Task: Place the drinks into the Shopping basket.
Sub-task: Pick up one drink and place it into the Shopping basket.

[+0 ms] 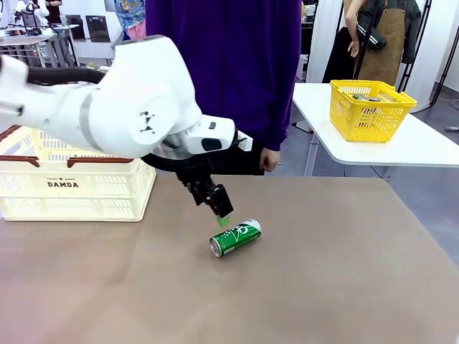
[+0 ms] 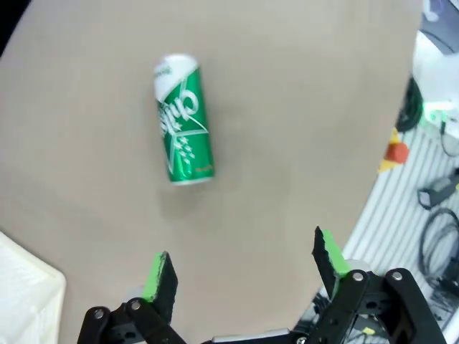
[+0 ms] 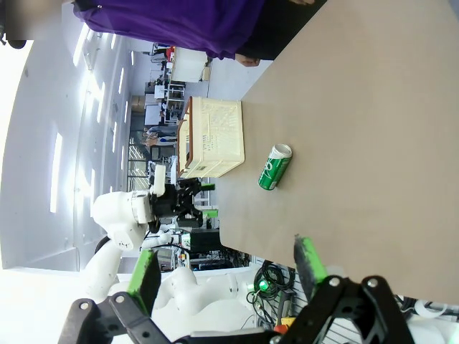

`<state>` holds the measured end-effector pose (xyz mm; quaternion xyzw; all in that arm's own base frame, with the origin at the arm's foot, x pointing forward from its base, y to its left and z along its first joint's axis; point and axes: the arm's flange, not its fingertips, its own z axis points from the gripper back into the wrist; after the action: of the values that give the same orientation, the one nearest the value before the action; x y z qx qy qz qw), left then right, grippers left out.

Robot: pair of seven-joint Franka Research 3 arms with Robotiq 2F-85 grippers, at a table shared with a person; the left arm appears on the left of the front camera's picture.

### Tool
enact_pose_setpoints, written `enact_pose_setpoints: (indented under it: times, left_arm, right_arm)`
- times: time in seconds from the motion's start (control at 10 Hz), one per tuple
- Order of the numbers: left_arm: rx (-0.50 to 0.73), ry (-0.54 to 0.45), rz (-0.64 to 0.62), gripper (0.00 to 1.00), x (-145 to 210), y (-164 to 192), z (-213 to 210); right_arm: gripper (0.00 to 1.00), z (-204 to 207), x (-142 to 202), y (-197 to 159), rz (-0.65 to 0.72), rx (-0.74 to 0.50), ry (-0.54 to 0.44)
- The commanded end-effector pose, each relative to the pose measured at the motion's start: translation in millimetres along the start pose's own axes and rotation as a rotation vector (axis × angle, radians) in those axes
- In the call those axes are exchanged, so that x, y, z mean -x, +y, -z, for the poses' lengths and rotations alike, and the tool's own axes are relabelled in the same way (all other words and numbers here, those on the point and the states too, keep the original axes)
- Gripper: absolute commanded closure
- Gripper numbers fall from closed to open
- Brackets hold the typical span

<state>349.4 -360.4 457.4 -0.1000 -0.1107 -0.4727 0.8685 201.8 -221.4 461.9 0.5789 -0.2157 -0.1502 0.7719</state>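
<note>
The left end effector (image 1: pixel 222 217) hovered released, jaws wide, the green can (image 1: pixel 235 238) lying sideways just below it, apparently awaiting a grasp.

The drink can (image 1: pixel 235 238) lies on its side near the middle of the table (image 1: pixel 344 272). My left gripper (image 1: pixel 222 213) hangs just behind and above it, not touching. The Shopping basket (image 1: pixel 72 188) stands at the far left edge. A person (image 1: pixel 229 72) stands behind the table; farther right, a mesh basket (image 1: pixel 371 109) sits on another table (image 1: pixel 423 147).
</note>
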Motion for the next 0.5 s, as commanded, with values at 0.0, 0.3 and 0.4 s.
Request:
enact_pose_setpoints:
  times: [0.0, 0.3, 0.4]
  left_arm:
    - [-0.065, 0.07, -0.071, 0.0, -41, 6, 24]
    - [-0.049, 0.132, -0.063, 0.0, -80, 19, 62]
    - [-0.045, 0.123, -0.023, 0.0, -90, 23, 71]
  right_arm:
    - [0.0, -2, -3, 1, -0.027, -0.024, -0.008]
    - [0.0, -2, -3, 1, -0.027, -0.024, -0.008]
    - [0.0, -2, -3, 1, -0.027, -0.024, -0.008]
